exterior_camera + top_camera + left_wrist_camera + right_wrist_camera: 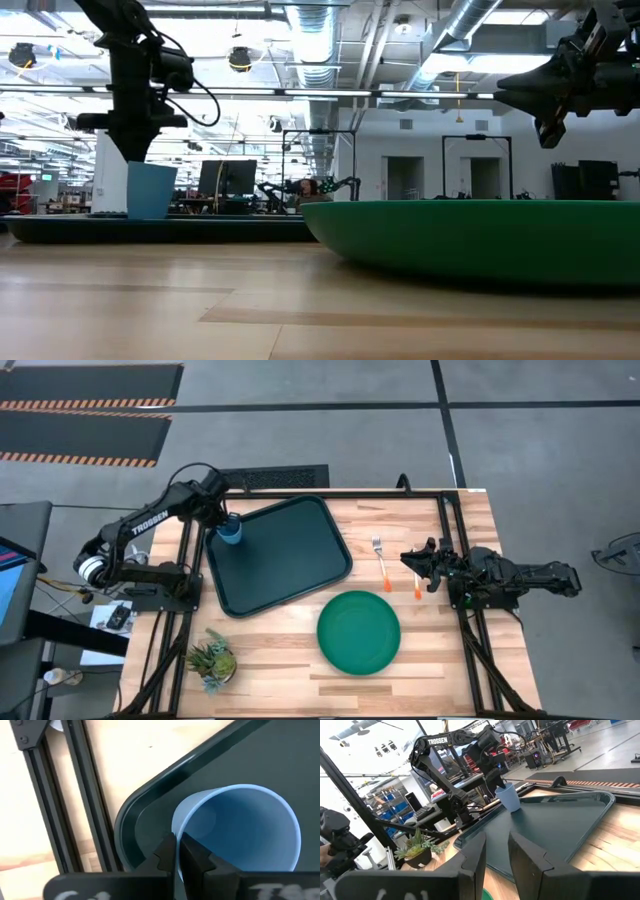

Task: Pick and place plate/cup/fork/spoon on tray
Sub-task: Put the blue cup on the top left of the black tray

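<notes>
The bright-blue cup stands in the far left corner of the dark tray, and my left gripper is shut on its rim from above. The cup also shows in the low view and in the right wrist view. The green plate lies on the table near the front edge. The fork lies right of the tray. The spoon's orange handle lies beside it, its head under my right gripper. That gripper is open and empty, raised above the table. My left gripper pinches the cup's rim on the side toward the tray's left edge, one finger inside the cup and one outside. The fingers come from above, pointing down. The cup stands upright with its bottom at the tray's floor.
A small spiky plant stands at the table's near left corner. Black frame rails run along the table's left and right sides. Bare wood lies between the tray and the plate.
</notes>
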### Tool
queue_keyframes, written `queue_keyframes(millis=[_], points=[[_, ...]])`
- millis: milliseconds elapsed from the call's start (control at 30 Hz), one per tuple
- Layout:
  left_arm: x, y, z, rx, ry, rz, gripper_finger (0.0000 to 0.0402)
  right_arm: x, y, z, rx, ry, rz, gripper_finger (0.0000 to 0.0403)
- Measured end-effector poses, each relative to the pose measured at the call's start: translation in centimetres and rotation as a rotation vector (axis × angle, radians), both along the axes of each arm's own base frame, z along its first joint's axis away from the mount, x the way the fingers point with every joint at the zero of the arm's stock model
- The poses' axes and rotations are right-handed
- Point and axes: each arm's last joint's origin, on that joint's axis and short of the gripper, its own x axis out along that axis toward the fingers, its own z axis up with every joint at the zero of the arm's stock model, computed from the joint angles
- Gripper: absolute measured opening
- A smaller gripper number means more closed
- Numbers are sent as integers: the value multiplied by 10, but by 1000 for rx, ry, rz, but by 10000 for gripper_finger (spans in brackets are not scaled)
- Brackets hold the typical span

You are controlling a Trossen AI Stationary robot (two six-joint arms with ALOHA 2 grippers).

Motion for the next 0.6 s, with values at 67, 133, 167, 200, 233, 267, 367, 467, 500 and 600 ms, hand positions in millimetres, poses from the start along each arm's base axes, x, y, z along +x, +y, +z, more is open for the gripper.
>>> queue_keyframes(millis=[67,133,167,200,233,267,367,467,500,600], points=[[-1,0,0,-1,-3,18,0,0,0,0,0,0,0,108],[-1,0,0,-4,-4,27,0,0,0,0,0,0,0,108],[-1,0,0,-5,-3,28,0,0,0,0,0,0,0,108],[-1,0,0,-5,-3,28,0,0,0,0,0,0,0,108],[-1,0,0,-6,-4,30,0,0,0,0,0,0,0,108],[-1,0,0,-5,-4,31,0,0,0,0,0,0,0,108],[-2,1,0,-1,2,38,0,0,0,0,0,0,0,108],[-2,1,0,-1,3,38,5,0,0,0,0,0,0,108],[-2,1,0,2,6,40,9,0,0,0,0,0,0,108],[-2,1,0,5,9,44,27,0,0,0,0,0,0,108]])
